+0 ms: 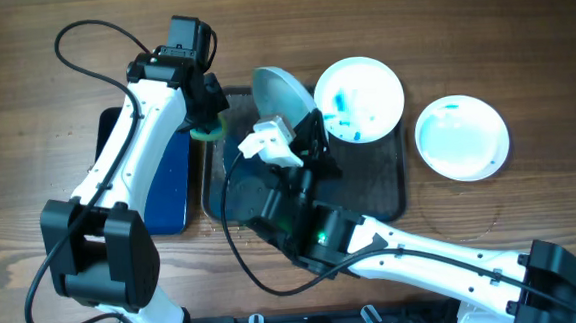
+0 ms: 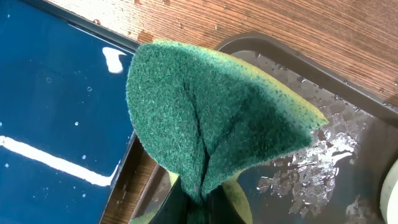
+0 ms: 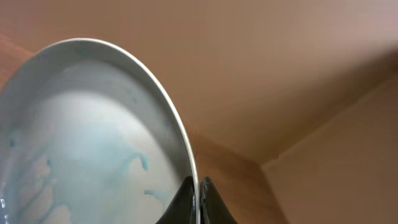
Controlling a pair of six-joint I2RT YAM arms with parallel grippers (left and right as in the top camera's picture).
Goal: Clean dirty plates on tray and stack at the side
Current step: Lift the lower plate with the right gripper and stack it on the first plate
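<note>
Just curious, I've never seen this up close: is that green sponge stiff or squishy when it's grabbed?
Probably squishy: the sponge is creased and folded where the left hand pinches it. It's likely wet too, given the water pooled on the tray beneath.

Wooden table (image 1: 25,117), brown with lengthwise grain, under soft even light. Right wrist view: plain beige walls (image 3: 280,56) meeting at a shadowed seam.

left hand (image 2: 202,208) pinches green sponge (image 2: 205,118) folded into a peak, yellow backing visible along its edge, over the boundary between droplet-speckled blue tray (image 2: 50,112) and dark tray (image 2: 298,59) holding water puddles, with wooden desk (image 2: 280,25) beyond.
</note>
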